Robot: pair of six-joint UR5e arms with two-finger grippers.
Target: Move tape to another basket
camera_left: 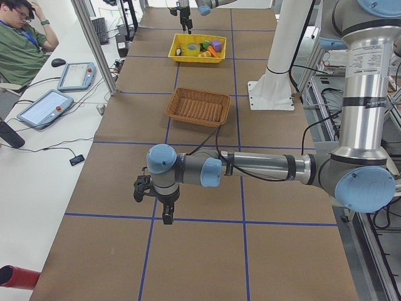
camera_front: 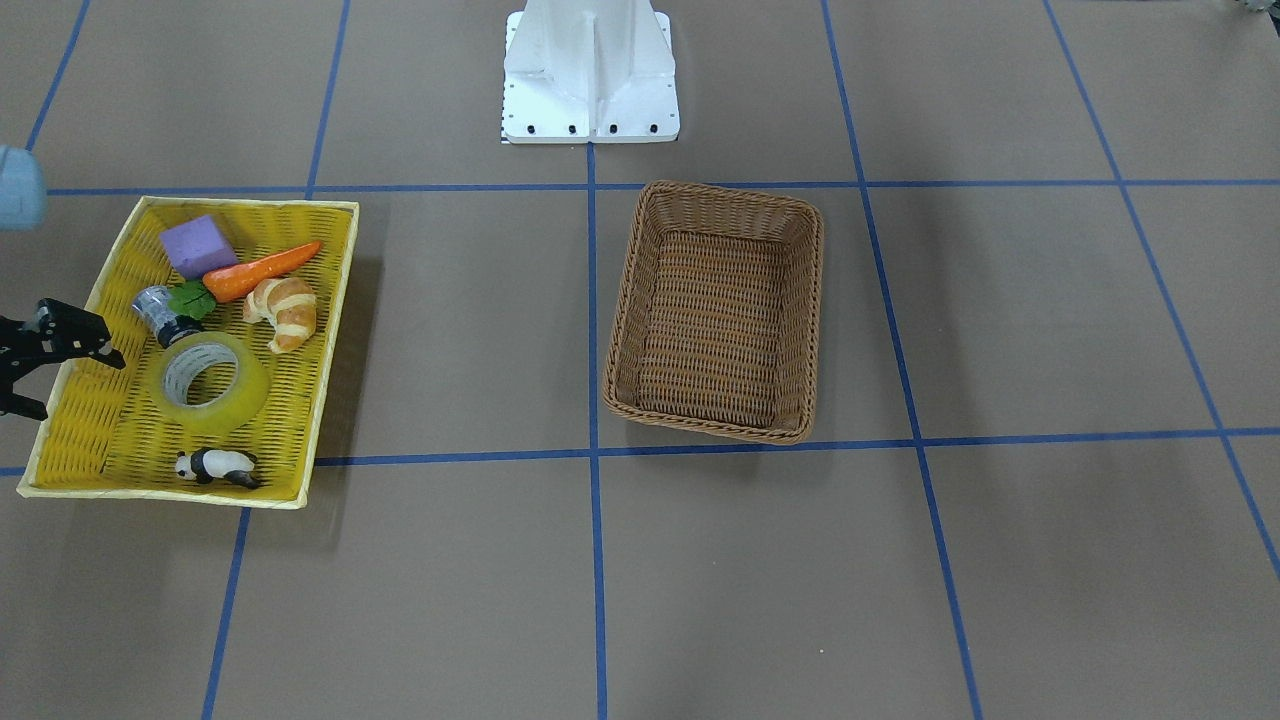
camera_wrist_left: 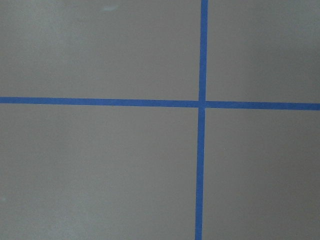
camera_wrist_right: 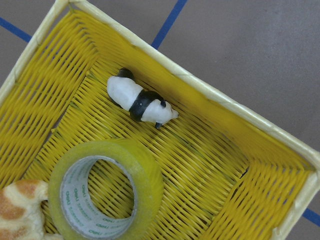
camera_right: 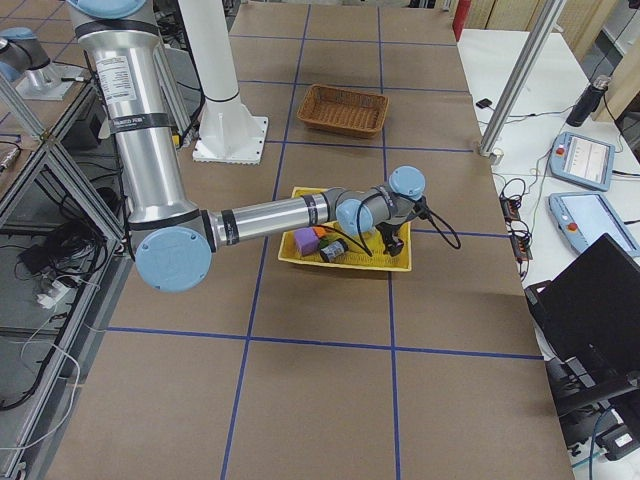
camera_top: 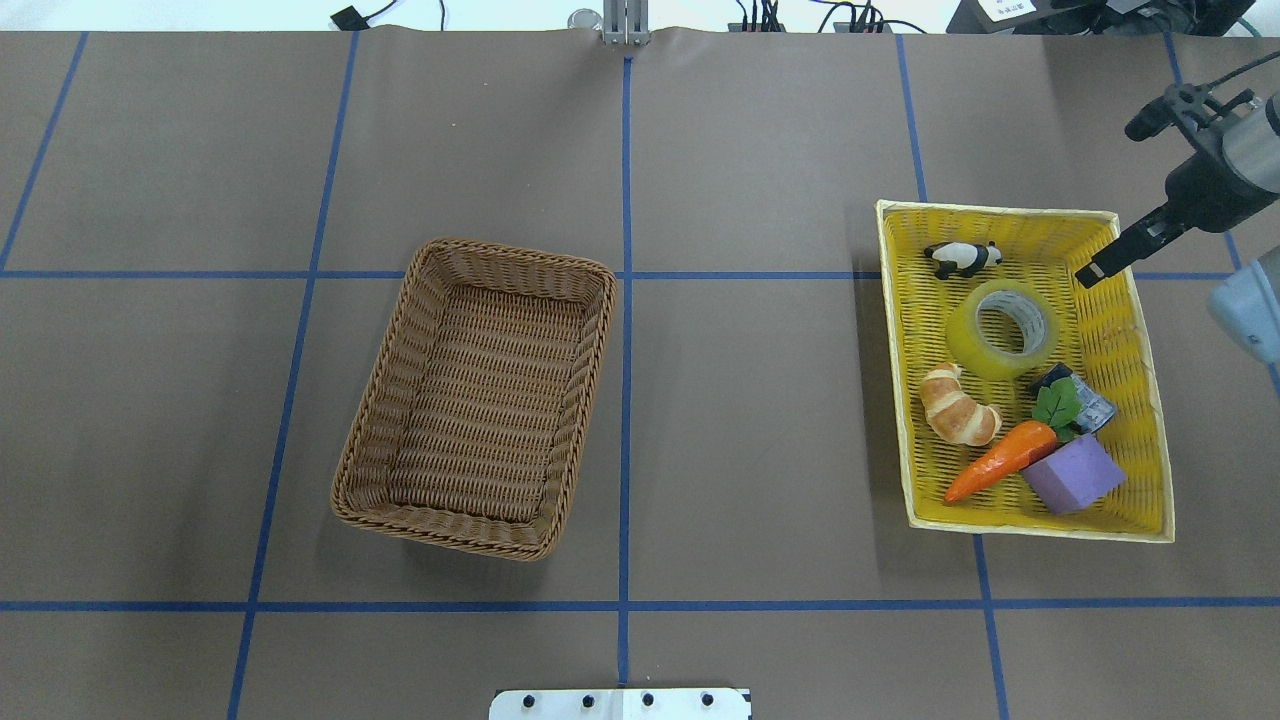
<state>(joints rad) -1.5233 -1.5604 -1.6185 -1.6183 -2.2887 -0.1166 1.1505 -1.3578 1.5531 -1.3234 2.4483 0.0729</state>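
The tape (camera_front: 245, 395) is a yellowish ring with a white printed core. It lies flat in a shallow yellow tray (camera_front: 90, 420), between a toy panda and a croissant. It also shows in the overhead view (camera_top: 970, 345) and large in the right wrist view (camera_wrist_right: 145, 175). The brown wicker basket (camera_front: 715, 320) stands empty near the table's middle (camera_top: 480, 400). My right gripper (camera_front: 79, 385) hangs open over the tray's outer side, apart from the tape. My left gripper (camera_left: 153, 202) hovers far off over bare table; I cannot tell whether it is open or shut.
The tray also holds a panda (camera_front: 215, 466), a croissant (camera_front: 285, 310), a carrot (camera_front: 262, 270), a purple block (camera_front: 197, 245) and a silver cylinder (camera_front: 160, 312). The robot's white base (camera_front: 590, 70) stands behind the basket. An operator (camera_left: 22, 44) sits beside the table.
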